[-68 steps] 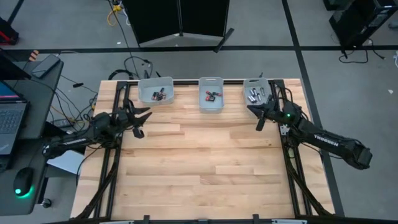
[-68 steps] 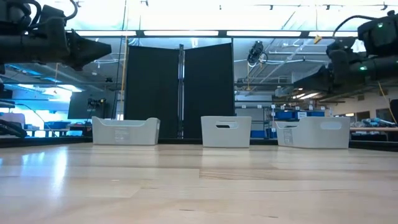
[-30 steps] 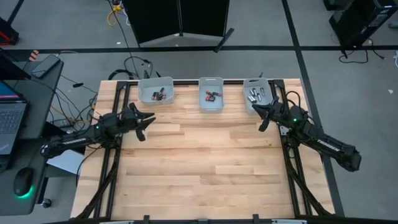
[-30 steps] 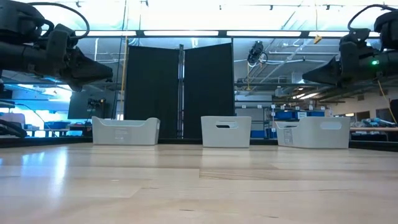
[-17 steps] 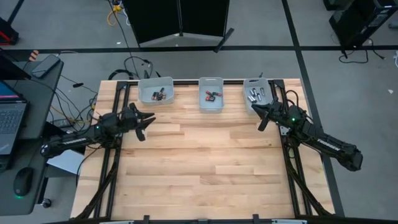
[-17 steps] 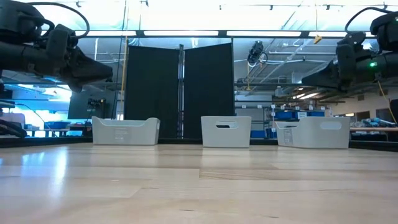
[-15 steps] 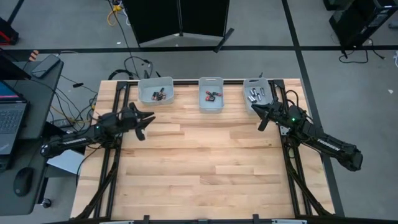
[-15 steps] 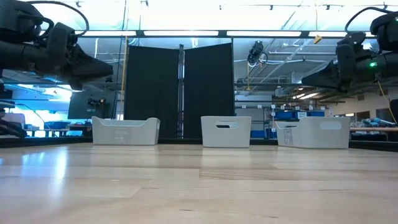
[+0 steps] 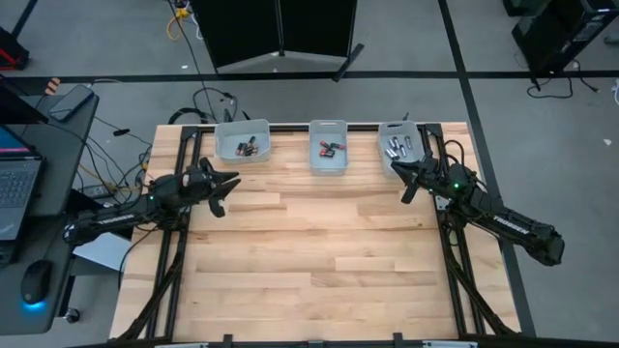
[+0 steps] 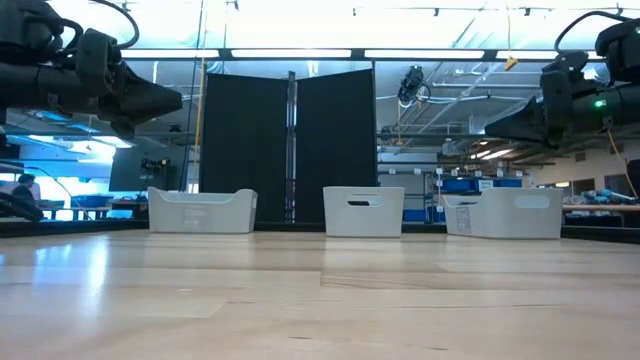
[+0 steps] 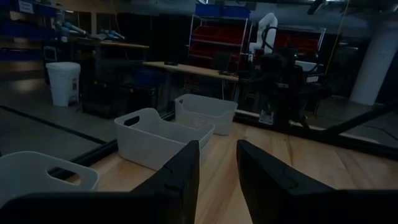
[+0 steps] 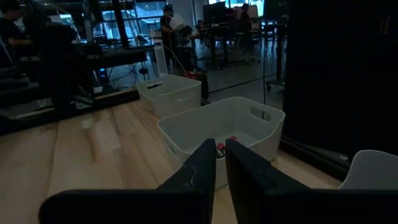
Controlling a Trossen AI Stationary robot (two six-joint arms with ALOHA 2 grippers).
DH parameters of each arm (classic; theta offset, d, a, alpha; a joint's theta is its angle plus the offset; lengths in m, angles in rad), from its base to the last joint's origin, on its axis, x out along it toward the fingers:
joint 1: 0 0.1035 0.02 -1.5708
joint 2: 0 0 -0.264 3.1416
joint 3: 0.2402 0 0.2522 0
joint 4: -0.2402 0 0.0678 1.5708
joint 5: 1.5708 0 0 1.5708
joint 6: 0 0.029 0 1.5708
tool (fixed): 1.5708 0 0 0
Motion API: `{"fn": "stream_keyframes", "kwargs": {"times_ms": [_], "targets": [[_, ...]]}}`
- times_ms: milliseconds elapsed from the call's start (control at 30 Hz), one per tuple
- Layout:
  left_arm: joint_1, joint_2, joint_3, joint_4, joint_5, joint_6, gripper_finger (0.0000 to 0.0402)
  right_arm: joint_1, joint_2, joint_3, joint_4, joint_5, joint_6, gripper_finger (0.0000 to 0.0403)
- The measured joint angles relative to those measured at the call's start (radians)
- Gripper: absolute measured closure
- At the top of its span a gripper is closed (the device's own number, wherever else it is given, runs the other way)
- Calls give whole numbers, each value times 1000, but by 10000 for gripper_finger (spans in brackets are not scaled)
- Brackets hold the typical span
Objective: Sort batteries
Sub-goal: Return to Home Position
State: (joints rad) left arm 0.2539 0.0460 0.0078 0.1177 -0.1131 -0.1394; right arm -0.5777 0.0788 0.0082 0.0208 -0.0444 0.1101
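batteries (image 9: 243,146) lie in all three bins along the far edge of the table (image 9: 319,242). dark ones sit in the left bin (image 9: 221,135) by the far left corner, dark and red ones in the middle bin (image 9: 329,123), and silver-grey ones in the right bin (image 9: 382,145) by the far right corner. none shows on the bare wood, so i judge the sorting done, with only the retreat left. from above, the left gripper (image 9: 224,184) hangs at the left edge near the left bin. the right gripper (image 9: 400,182) hangs at the right edge, just beside the right bin.

from table height, both grippers ride well above the bin rims.

the left wrist camera shows that arm's fingers (image 11: 177,186) spread with a clear gap and nothing in it.

the right wrist camera shows that arm's fingers (image 12: 199,168) nearly pressed together. only a thin slit is left and they pinch nothing.

to do this step well, each arm should draw back toward its own side edge and keep its height until clear of the bins, so no wall gets clipped. the right arm has the least room, so it should pull away from its bin before dropping.
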Motion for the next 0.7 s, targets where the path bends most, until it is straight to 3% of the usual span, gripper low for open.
{"fn": "stream_keyframes", "kwargs": {"times_ms": [700], "targets": [[0, 0, 0, 3, 1, 0, 286, 0, 0, 0, 0, -1, 0, 351]]}}
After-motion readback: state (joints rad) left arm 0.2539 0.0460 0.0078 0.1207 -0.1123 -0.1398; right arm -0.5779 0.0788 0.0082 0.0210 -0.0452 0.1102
